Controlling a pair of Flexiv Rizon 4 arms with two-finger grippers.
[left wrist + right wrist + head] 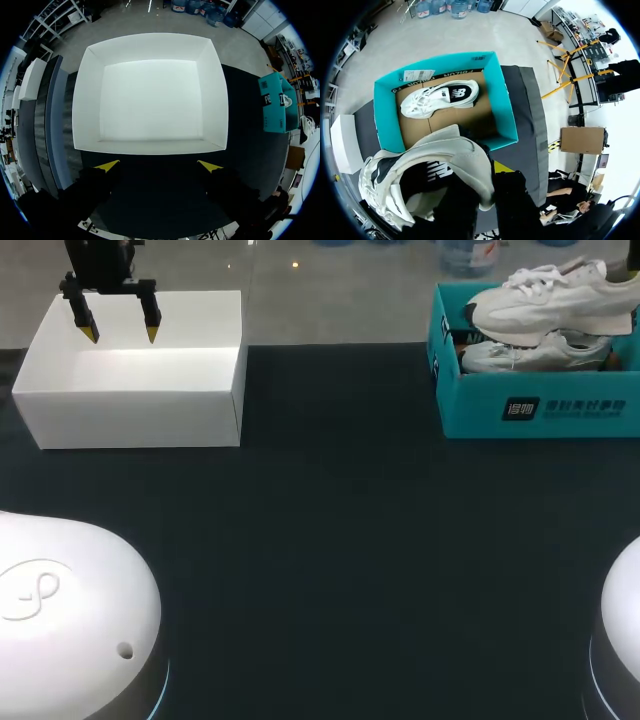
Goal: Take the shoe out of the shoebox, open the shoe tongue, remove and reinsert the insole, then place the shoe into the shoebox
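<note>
White sneaker (435,170) held up, clear of the teal shoebox (385,120).
Your right fingers (506,195) look clamped on the sneaker. One yellow tip shows beside it and the other is hidden. The shoebox and a second sneaker (440,97) lie ahead of them. Expect the sneaker to be light, with a soft upper that gives, so hold the stiffer heel collar or sole edge. Your left fingers (107,166) stand spread and empty, an open white box (150,47) just ahead.

The raised shoe (440,160) covers most of the right claw (480,190) (hold unseen), and the shoebox (470,410) runs off-frame
</note>
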